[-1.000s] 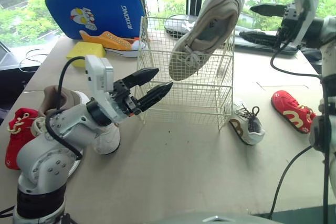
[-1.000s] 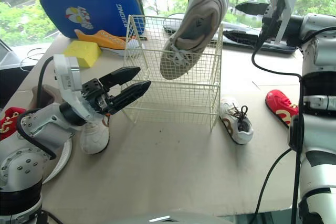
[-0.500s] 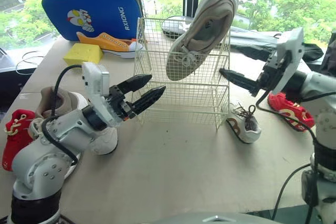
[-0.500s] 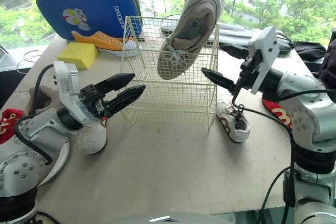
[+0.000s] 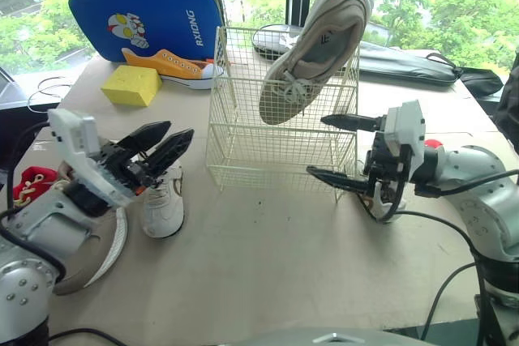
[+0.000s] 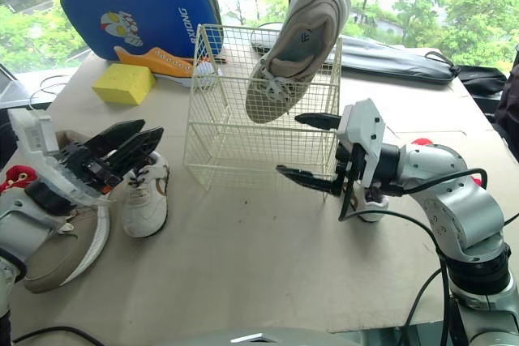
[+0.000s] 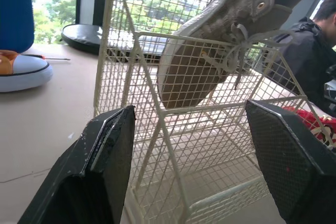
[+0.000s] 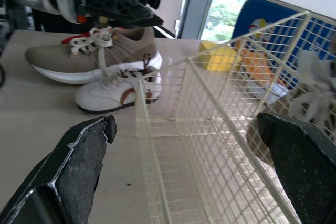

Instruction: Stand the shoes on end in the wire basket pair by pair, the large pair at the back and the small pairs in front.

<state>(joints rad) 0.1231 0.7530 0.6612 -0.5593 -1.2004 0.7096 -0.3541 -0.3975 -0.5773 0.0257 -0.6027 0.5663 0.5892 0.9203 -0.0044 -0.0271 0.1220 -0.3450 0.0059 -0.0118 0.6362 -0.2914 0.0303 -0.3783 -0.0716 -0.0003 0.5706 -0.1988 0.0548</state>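
1. The wire basket (image 5: 280,111) stands in the middle of the table (image 5: 268,281). One large tan shoe (image 5: 312,42) is in it, toe down and tilted, its heel rising well above the rim.
2. The left gripper (image 5: 180,128) is spread wide and carries nothing. It hovers just above a small white shoe (image 5: 162,204) lying on its sole.
3. The right gripper (image 6: 287,143) is likewise spread and empty, and its fingers lie close by the basket's front right corner.
4. We judge the first hazard to be the mesh. A right finger sliding through a cell, or nudging the light frame, could drag the basket and topple the leaning shoe.
5. The second large tan shoe (image 6: 61,249) lies under the left arm. If small shoes go in first, the back row may be closed off to it.
6. The tilted shoe takes up width. We expect its mate to jam against it unless it is set more upright.
7. Loose laces on the small white shoe could catch a finger or a wire on the way in and pull the shoe off end.
8. The other white shoe (image 6: 369,200) sits largely hidden behind the right gripper. We cannot tell how it lies, so a grasp there risks a poor hold.
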